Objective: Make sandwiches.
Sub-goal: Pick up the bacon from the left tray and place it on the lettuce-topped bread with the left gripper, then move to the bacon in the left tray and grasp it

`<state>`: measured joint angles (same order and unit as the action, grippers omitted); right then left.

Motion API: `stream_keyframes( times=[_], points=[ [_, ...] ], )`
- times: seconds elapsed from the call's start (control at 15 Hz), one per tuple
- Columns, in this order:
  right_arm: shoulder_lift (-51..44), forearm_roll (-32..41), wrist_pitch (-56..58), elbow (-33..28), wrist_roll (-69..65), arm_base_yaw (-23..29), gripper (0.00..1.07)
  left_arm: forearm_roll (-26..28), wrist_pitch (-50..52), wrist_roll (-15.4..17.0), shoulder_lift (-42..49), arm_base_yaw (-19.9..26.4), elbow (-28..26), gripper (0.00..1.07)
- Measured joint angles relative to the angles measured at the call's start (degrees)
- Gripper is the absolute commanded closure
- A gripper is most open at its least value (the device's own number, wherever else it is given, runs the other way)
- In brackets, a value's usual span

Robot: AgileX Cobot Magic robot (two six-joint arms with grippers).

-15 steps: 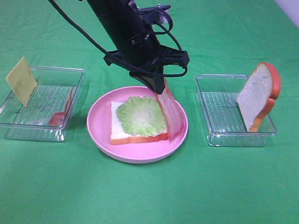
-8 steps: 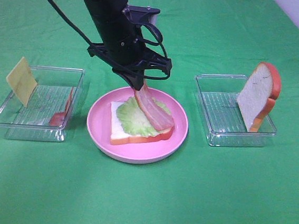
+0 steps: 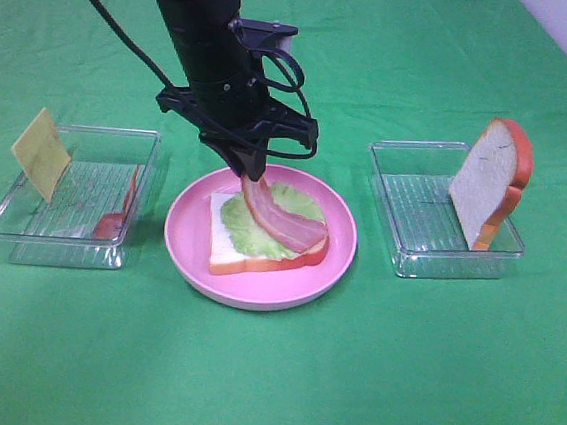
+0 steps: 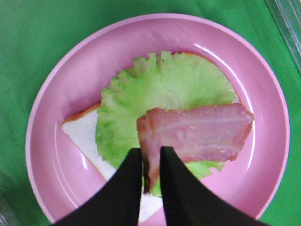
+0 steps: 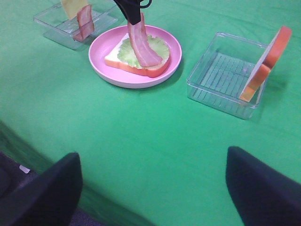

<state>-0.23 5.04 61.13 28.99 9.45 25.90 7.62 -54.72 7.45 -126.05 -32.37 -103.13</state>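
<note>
The left pincer (image 3: 254,176) hangs just above the middle of the high view. Its jaws are drawn narrow and pinch the upper end of a bacon strip (image 3: 284,225). In the left wrist view the two black fingers (image 4: 127,188) stand close on either side of that end (a sliver of the strip shows between them). From the grip the strip slopes down toward the right, and its lower end lies on the lettuce (image 3: 244,234). The lettuce covers a bread slice (image 3: 222,250). These three make the half-built sandwich (image 3: 264,261), which sits directly below the pincer at the centre of the frame, on a pink plate (image 3: 187,225).

Left of the plate, a clear tray (image 3: 20,239) holds a cheese square (image 3: 40,154) leaning at its left end and a second bacon strip (image 3: 112,224) against its right wall. Right of the plate, another clear tray (image 3: 409,260) holds a second bread slice (image 3: 487,182) standing on edge.

The right pincer (image 5: 153,155) shows only in its own wrist view. Its jaws are wide and empty over the green cloth (image 3: 266,392), well apart from the sandwich.
</note>
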Motion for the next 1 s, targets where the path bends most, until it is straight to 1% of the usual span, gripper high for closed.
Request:
stream_keyframes(
  times=[0.13,0.2,0.33,0.4,0.6,0.67,0.73,0.8,0.87,0.93,1.0],
  points=[
    [0.00,0.00,0.00,0.00,0.00,0.00,0.31,0.63,-1.09,0.00,0.00,0.00,0.00,0.54],
    [0.00,0.00,0.00,0.00,0.00,0.00,0.31,0.80,-1.55,0.17,0.00,0.00,0.00,0.45],
    [0.00,0.00,0.00,0.00,0.00,0.00,0.31,0.97,-2.06,0.23,0.00,0.00,0.00,0.39],
    [0.00,0.00,0.00,0.00,0.00,0.00,0.31,0.97,-2.35,0.23,-0.06,0.00,-1.49,0.36],
    [0.00,0.00,0.00,0.00,0.00,0.00,0.31,0.92,-6.02,0.23,-0.06,0.00,-8.42,0.35],
    [0.00,0.00,0.00,0.00,0.00,0.00,0.31,0.57,-7.33,0.23,-0.06,0.00,-9.51,0.35],
    [0.00,0.00,0.00,0.00,0.00,0.00,0.31,-0.97,-10.60,0.40,-0.06,0.00,-11.97,0.35],
    [0.00,0.00,0.00,0.00,0.00,0.00,0.31,-3.44,-13.52,1.66,-0.06,0.00,-14.21,0.35],
    [0.00,0.00,0.00,0.00,0.00,0.00,0.31,-6.19,-14.32,3.67,-0.06,0.00,-15.87,0.35],
    [0.00,0.00,0.00,0.00,0.00,0.00,0.31,-9.80,-14.50,6.36,0.17,0.06,-17.42,0.35],
    [0.00,0.00,0.00,0.00,0.00,0.00,0.31,-10.66,-14.61,7.39,0.46,0.23,-17.65,0.35]
  ],
)
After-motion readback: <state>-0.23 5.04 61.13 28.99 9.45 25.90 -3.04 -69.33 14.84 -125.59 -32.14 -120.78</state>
